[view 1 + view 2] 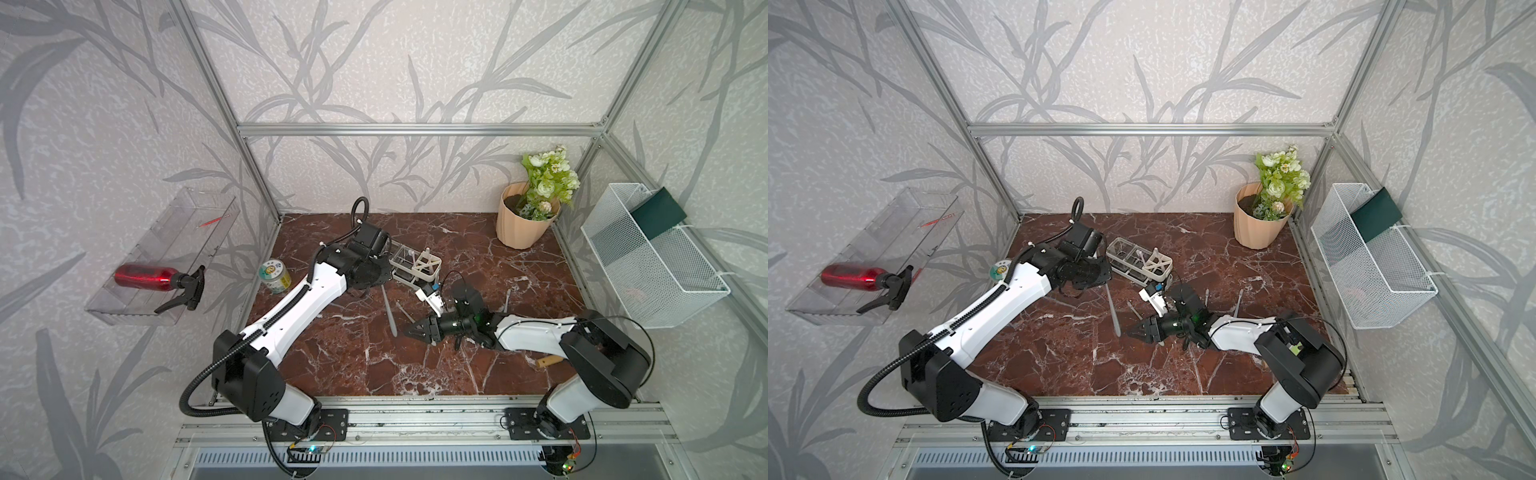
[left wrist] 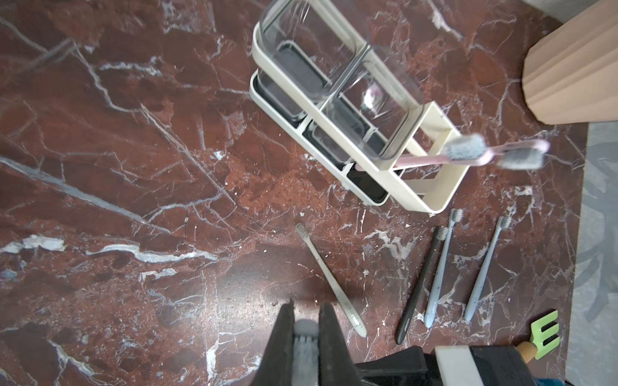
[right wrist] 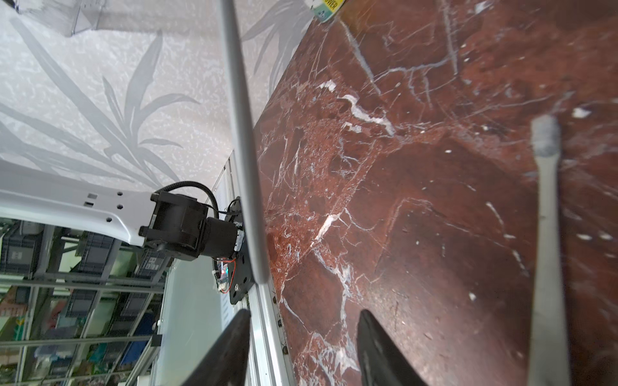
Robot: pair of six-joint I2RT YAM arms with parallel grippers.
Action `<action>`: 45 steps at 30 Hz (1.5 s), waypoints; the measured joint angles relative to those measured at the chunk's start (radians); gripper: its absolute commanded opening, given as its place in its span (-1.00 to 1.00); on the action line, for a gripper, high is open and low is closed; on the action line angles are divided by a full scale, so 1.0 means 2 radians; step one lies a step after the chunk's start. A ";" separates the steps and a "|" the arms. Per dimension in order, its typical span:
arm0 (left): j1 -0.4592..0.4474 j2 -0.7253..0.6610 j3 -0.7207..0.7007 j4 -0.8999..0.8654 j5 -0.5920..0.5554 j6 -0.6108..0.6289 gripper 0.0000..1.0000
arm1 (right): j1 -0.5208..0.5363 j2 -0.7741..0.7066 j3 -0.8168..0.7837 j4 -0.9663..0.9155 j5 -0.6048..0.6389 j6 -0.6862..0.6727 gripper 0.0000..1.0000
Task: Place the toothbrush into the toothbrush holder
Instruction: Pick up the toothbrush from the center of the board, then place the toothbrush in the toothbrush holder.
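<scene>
Fingers of the left gripper point(image 2: 307, 304) clamp the slim grey plastic toothbrush point(image 1: 390, 316) by its bristles, handle down, seemingly to drop into the nearby cream-white frame toothbrush holder point(image 2: 431, 197); the right gripper point(image 3: 305, 312) has fingers apart, empty.

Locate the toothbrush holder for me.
In both top views the toothbrush holder stands mid-table toward the back wall, beside the left arm's wrist; the peach flower pot is farther back on the right.

Bright, diffuse light; soft shadows on the tabletop point(image 1: 353, 365); top-view edges bow; the left wrist view blurs the nearest toothbrush point(image 2: 304, 344).
</scene>
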 measured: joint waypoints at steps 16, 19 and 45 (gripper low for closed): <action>-0.079 0.004 0.171 0.028 -0.081 0.078 -1.00 | -0.017 -0.270 -0.105 -0.085 0.310 -0.067 0.79; -0.087 0.019 0.190 0.048 -0.097 0.092 -1.00 | -0.019 -0.288 -0.116 -0.096 0.353 -0.069 0.85; -0.138 0.082 0.093 0.369 -0.251 0.212 -1.00 | -0.035 -0.313 -0.151 -0.072 0.414 -0.056 0.92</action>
